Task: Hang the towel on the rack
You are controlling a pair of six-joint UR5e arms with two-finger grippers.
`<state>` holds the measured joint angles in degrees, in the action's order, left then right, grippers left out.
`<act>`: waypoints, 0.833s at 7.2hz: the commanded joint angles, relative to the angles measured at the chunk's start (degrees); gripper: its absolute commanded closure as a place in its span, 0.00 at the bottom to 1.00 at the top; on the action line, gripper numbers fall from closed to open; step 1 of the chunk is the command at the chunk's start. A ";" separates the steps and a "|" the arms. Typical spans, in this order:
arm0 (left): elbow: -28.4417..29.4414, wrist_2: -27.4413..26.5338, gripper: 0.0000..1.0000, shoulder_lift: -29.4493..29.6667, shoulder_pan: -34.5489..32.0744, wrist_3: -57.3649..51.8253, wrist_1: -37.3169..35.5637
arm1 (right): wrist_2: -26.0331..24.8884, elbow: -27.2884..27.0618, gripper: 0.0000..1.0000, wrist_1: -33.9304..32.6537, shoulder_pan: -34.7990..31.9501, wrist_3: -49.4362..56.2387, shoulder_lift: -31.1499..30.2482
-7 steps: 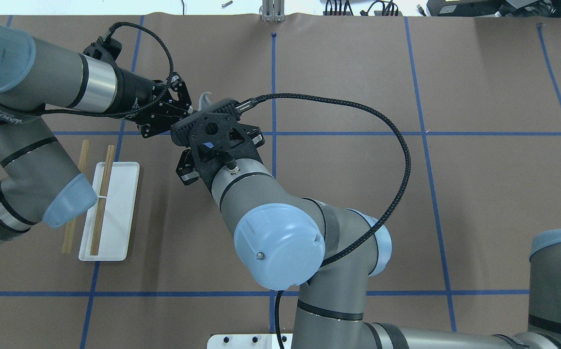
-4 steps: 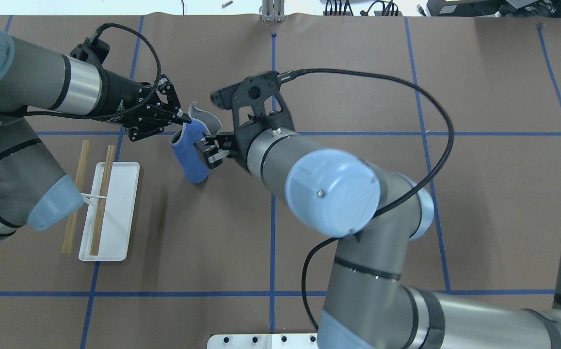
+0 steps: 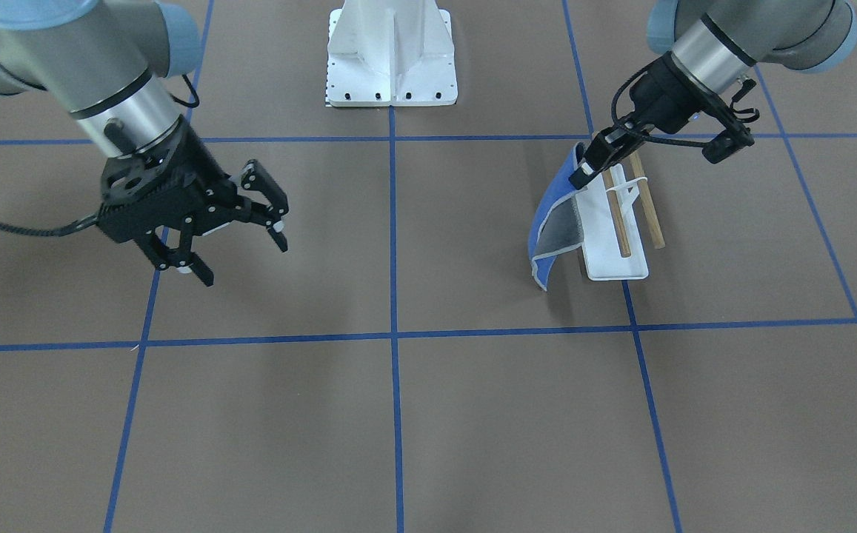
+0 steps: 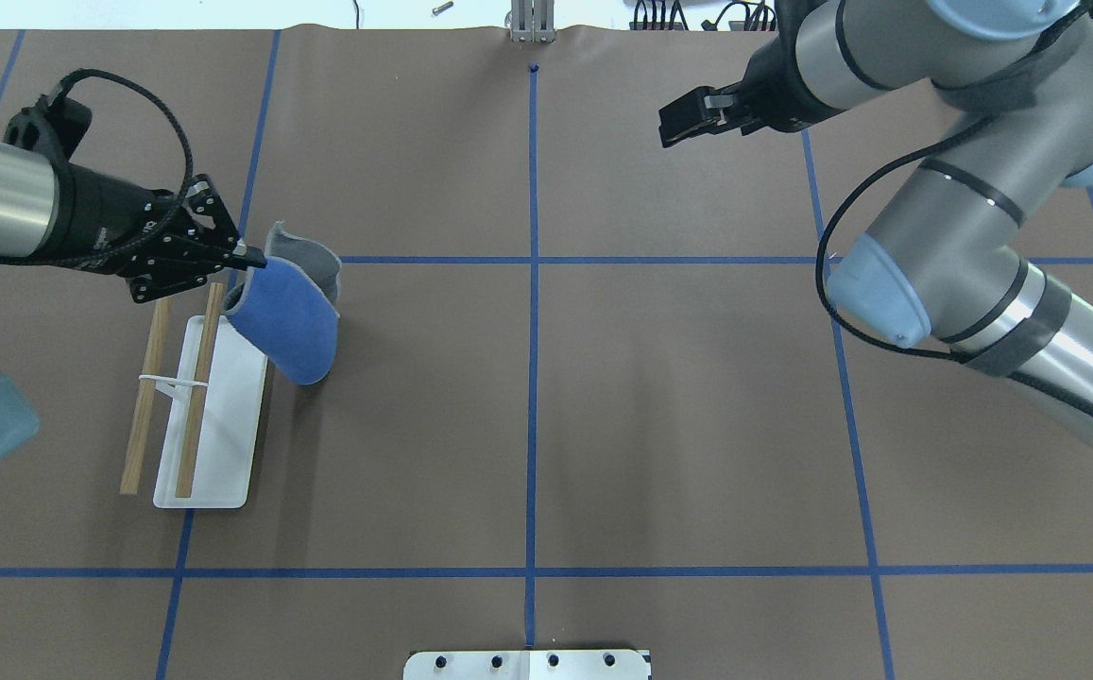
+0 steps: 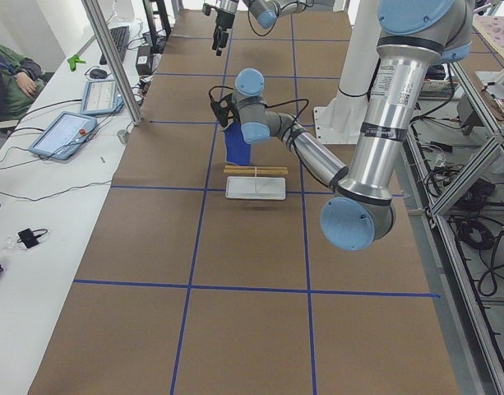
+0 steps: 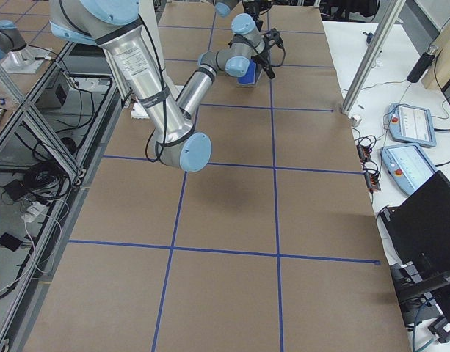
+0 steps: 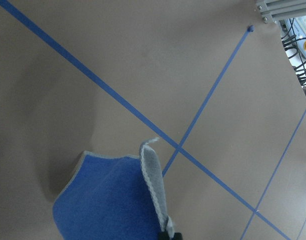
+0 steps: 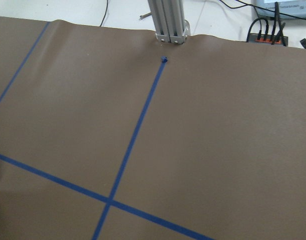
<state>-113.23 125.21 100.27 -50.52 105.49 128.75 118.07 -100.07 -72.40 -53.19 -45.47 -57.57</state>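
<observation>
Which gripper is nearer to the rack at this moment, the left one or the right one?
Left. The left gripper, shut on the towel, hangs right by the rack, raised above it; the right gripper is open, far off over the table's other half.

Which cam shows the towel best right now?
Exterior front-facing: the towel hangs whole from the left tool, both faces visible. Overhead foreshortens it; left wrist crops it; side views show it tiny; right wrist misses it.

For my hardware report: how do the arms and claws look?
The left arm and right arm are grey tubes with pale-blue joint caps, black rings and silver wrist bands. The left claw and right claw are black, two-fingered. A black braided cable loops by each wrist.
</observation>
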 commanded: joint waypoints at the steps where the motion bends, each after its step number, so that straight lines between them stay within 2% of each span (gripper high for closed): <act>1: -0.50 0.03 1.00 -7.43 -1.60 -10.95 0.01 | 4.26 8.63 0.00 -0.02 -6.81 13.06 -1.66; 3: 0.64 -0.05 1.00 -10.08 -3.35 -15.64 0.01 | 10.13 11.02 0.00 -0.11 -14.01 25.20 -5.53; 4: 2.21 0.03 1.00 -10.79 -5.28 -20.62 0.01 | 11.56 13.21 0.00 -0.02 -15.79 29.34 -5.63; 6: 6.78 0.03 1.00 -10.88 -8.36 -28.12 0.27 | 12.18 13.58 0.00 -0.02 -17.73 33.60 -7.64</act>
<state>-108.94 125.23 89.55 -57.16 81.53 128.90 129.48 -86.92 -72.43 -69.58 -14.27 -64.08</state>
